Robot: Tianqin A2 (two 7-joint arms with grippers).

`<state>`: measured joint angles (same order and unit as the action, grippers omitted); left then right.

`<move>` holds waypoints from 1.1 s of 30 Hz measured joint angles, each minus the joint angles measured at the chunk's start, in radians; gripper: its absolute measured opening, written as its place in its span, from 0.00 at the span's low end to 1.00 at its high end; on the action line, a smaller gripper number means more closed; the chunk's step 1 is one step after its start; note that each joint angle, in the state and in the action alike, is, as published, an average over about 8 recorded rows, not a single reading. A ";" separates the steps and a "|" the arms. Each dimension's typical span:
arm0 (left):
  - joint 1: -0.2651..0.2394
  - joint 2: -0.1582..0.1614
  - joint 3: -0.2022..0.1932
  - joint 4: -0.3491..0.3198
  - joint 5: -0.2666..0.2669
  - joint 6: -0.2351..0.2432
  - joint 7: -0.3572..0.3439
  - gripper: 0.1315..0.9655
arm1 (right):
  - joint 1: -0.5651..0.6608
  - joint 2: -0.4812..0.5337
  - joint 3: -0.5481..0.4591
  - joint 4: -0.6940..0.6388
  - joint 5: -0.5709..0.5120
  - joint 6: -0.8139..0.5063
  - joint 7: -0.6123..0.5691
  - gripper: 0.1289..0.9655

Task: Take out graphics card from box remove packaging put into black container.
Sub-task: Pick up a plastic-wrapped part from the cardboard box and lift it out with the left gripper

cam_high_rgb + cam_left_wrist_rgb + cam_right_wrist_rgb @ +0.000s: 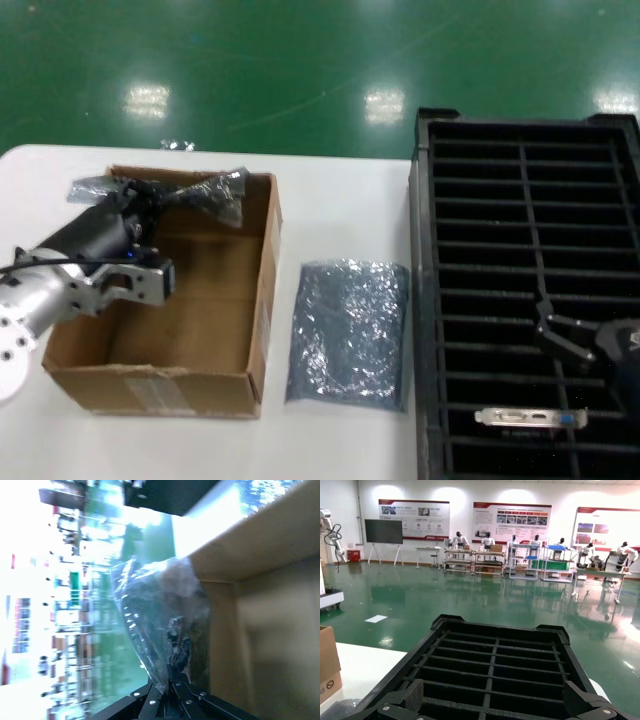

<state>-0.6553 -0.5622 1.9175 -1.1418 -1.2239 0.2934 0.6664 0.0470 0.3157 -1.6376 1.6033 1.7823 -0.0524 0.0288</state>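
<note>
Left hand (pixel 150 215) is clamped on a crinkled antistatic bag (pixel 205 192), lifted at the far wall of the box (pixel 190 385); a dark card seems to be inside, so the grip likely serves to carry it out for unwrapping. Right hand (pixel 562 335), fingers apart, hovers over the black container (pixel 428 300), where a bracketed graphics card (pixel 530 416) stands slotted. Between them an empty-looking bag (pixel 350 335) lies flat on the counter (pixel 340 200).

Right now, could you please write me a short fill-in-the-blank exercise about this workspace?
1. The left gripper is pinching a crinkled bag above the ____.
2. A graphics card already stands in the black ____.
3. The flat bluish-grey bag lies on the table between the box and the ____.
4. The right gripper's fingers are ____.

Missing words: box; container; container; open
</note>
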 joint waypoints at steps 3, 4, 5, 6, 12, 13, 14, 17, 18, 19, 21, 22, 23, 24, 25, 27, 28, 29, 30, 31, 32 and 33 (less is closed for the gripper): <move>0.063 -0.023 -0.050 -0.122 0.048 0.015 -0.065 0.01 | 0.000 0.000 0.000 0.000 0.000 0.000 0.000 1.00; 0.086 -0.031 -0.067 -0.164 0.065 0.026 -0.090 0.01 | 0.000 0.000 0.000 0.000 0.000 0.000 0.000 1.00; 0.109 -0.039 -0.085 -0.206 0.082 0.039 -0.116 0.01 | 0.000 0.000 0.000 0.000 0.000 0.000 0.000 1.00; 0.132 -0.048 -0.103 -0.247 0.098 0.054 -0.142 0.01 | 0.000 0.000 0.000 0.000 0.000 0.000 0.000 1.00; 0.275 -0.109 -0.212 -0.490 0.157 0.142 -0.286 0.01 | 0.000 0.000 0.000 0.000 0.000 0.000 0.000 1.00; 0.298 -0.120 -0.228 -0.529 0.156 0.153 -0.306 0.01 | 0.000 0.000 0.000 0.000 0.000 0.000 0.000 1.00; 0.321 -0.132 -0.243 -0.567 0.151 0.161 -0.324 0.01 | 0.000 0.000 0.000 0.000 0.000 0.000 0.000 1.00; 0.385 -0.164 -0.278 -0.667 0.116 0.177 -0.366 0.01 | 0.000 0.000 0.000 0.000 0.000 0.000 0.000 1.00; 0.405 -0.174 -0.286 -0.696 0.101 0.180 -0.376 0.01 | 0.000 0.000 0.000 0.000 0.000 0.000 0.000 1.00; 0.423 -0.183 -0.292 -0.721 0.085 0.182 -0.384 0.01 | 0.000 0.000 0.000 0.000 0.000 0.000 0.000 1.00; 0.456 -0.198 -0.297 -0.764 0.053 0.182 -0.393 0.01 | 0.000 0.000 0.000 0.000 0.000 0.000 0.000 1.00; 0.471 -0.203 -0.296 -0.780 0.038 0.182 -0.394 0.01 | 0.000 0.000 0.000 0.000 0.000 0.000 0.000 1.00; 0.484 -0.208 -0.294 -0.794 0.024 0.181 -0.395 0.01 | 0.000 0.000 0.000 0.000 0.000 0.000 0.000 1.00; 0.496 -0.211 -0.289 -0.804 0.011 0.180 -0.393 0.01 | 0.000 0.000 0.000 0.000 0.000 0.000 0.000 1.00; 0.506 -0.214 -0.283 -0.812 -0.001 0.178 -0.390 0.01 | 0.000 0.000 0.000 0.000 0.000 0.000 0.000 1.00; 0.524 -0.215 -0.267 -0.824 -0.021 0.175 -0.382 0.01 | 0.000 0.000 0.000 0.000 0.000 0.000 0.000 1.00; 0.531 -0.215 -0.258 -0.827 -0.029 0.173 -0.376 0.01 | 0.000 0.000 0.000 0.000 0.000 0.000 0.000 1.00; 0.538 -0.215 -0.248 -0.830 -0.037 0.171 -0.370 0.01 | 0.000 0.000 0.000 0.000 0.000 0.000 0.000 1.00; 0.543 -0.214 -0.240 -0.832 -0.042 0.169 -0.365 0.01 | 0.000 0.000 0.000 0.000 0.000 0.000 0.000 1.00; 0.548 -0.213 -0.231 -0.834 -0.047 0.167 -0.359 0.01 | 0.000 0.000 0.000 0.000 0.000 0.000 0.000 1.00; 0.552 -0.212 -0.224 -0.836 -0.051 0.165 -0.354 0.01 | 0.000 0.000 0.000 0.000 0.000 0.000 0.000 1.00; 0.555 -0.211 -0.218 -0.838 -0.055 0.163 -0.350 0.01 | 0.000 0.000 0.000 0.000 0.000 0.000 0.000 1.00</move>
<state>-0.1002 -0.7734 1.6993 -1.9801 -1.2787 0.4566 0.3165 0.0470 0.3157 -1.6376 1.6033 1.7823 -0.0524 0.0289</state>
